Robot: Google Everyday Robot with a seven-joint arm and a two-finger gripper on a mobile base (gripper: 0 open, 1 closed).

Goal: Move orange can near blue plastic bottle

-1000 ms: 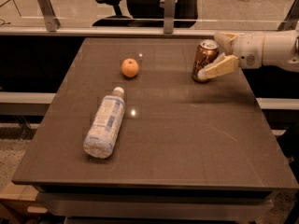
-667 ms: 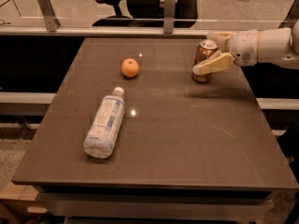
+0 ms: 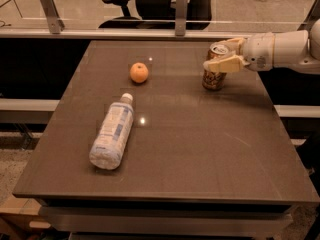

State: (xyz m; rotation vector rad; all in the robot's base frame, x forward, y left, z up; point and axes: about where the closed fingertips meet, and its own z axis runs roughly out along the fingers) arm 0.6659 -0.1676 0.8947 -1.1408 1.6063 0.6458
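Two fingers of the gripper [image 3: 219, 54] were closing around the orange can [image 3: 214, 78] near its top at the table's [image 3: 200, 149] far right, well apart from the blue plastic bottle [image 3: 112, 132] lying on its side at the left.

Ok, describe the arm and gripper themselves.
The gripper, at the far right of the table by the orange can, has pale cream, wedge-shaped fingers. Behind it, the arm is a smooth, rounded white-grey cylinder; no cables show.
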